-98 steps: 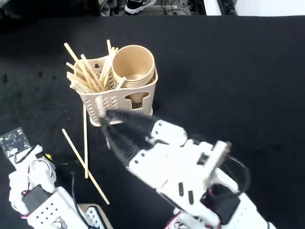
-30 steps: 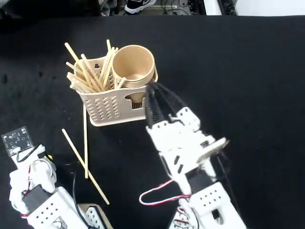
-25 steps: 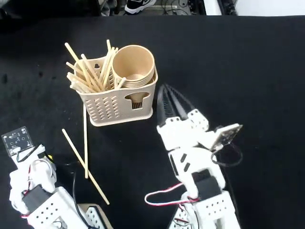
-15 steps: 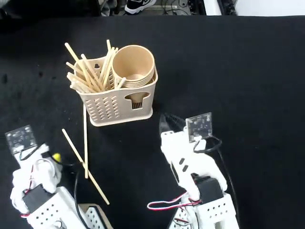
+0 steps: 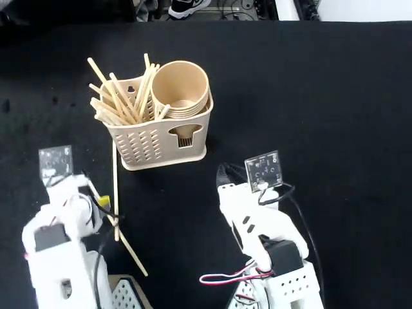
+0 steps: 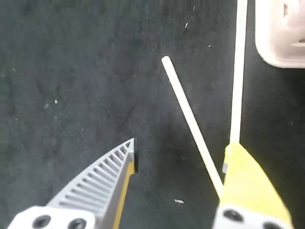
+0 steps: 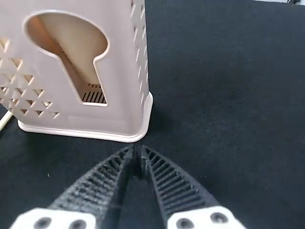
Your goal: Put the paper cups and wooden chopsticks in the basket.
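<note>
In the basket, toward the far left of the black table: stacked paper cups beside a bristling bundle of wooden chopsticks. Just in front, two loose chopsticks, crossing, partly covered by the left arm. Low over the slanted stick, the left gripper, spread wide, with the straight stick's near end hidden from its camera by its yellow finger. Near the basket's front corner, the right gripper, pinched shut on nothing, black and hard to pick out from above. Broad bare cloth to the right.
</note>
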Controlling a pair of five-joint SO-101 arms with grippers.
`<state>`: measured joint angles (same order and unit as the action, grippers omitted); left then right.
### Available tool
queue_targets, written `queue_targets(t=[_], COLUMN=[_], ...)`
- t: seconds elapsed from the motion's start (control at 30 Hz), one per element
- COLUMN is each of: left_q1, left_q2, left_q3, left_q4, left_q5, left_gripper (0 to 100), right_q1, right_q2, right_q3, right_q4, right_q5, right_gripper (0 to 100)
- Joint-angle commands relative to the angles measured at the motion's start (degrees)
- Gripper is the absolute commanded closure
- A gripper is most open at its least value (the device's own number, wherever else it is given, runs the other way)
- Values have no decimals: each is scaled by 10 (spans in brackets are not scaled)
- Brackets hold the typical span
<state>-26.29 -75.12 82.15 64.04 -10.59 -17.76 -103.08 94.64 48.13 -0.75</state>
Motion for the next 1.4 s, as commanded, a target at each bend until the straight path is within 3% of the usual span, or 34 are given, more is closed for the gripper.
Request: queue_targets(t=[0.0,0.27,0.37,0.5,0.67,0.83,1.1,1.23,1.37], left_q1=[42,73,73,73,73,59,-12,-13,-11], left_q2=[219,489,535,520,414,209,-155,-302,-259], left_q3=[-111,-189,-211,-220,-210,-208,-248,-262,-315], left_q4=[-33,-120,-118,-103,-100,-72,-20,-77,-194], left_q5=[54,74,73,73,74,84,200,238,273], left_gripper=[709,894,978,971,971,971,971,971,971], right_q1=[3,-12,-12,-12,-12,-12,-12,-12,-12], right_q2=[-41,-41,-41,-41,-41,-41,-41,-41,-41], right_q3=[-17,9,9,9,10,10,11,11,11], right_q4=[1,-27,-27,-27,-27,-27,-27,-27,-27], right_q5=[13,15,15,15,15,15,15,15,15], right_gripper=[975,975,975,975,975,975,975,975,975])
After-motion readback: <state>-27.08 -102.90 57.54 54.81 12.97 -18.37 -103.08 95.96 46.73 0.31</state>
